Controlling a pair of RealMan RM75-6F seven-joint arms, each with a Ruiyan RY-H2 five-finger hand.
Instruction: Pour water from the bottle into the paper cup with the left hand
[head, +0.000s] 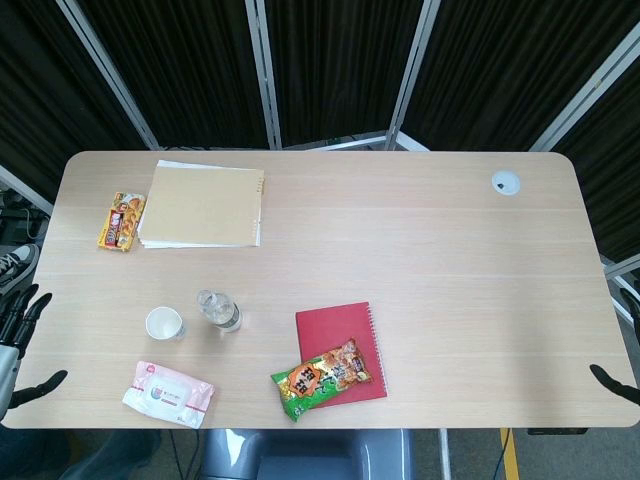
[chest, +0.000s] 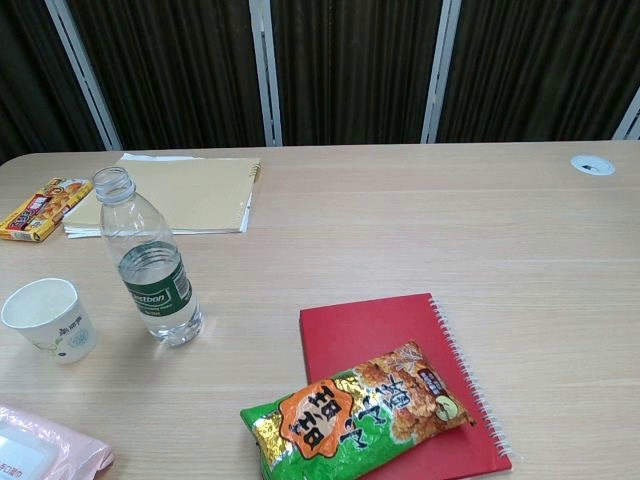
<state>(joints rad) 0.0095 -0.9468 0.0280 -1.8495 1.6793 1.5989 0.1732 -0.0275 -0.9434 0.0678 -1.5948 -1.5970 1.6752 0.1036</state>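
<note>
A clear plastic bottle (head: 218, 312) (chest: 150, 260) with a green label stands upright and uncapped on the table, roughly a third full of water. Just to its left stands a white paper cup (head: 164, 323) (chest: 48, 318), upright and apart from the bottle. My left hand (head: 20, 335) hangs off the table's left edge, well left of the cup, with its fingers spread and nothing in it. Only dark fingertips of my right hand (head: 613, 383) show at the table's right edge, apart from each other and holding nothing. The chest view shows neither hand.
A pink wipes pack (head: 168, 394) (chest: 40, 450) lies in front of the cup. A green snack bag (head: 322, 380) (chest: 350, 415) lies on a red notebook (head: 338, 335) (chest: 375, 325) right of the bottle. A tan notebook (head: 203, 205) and a snack bar (head: 121, 221) lie behind.
</note>
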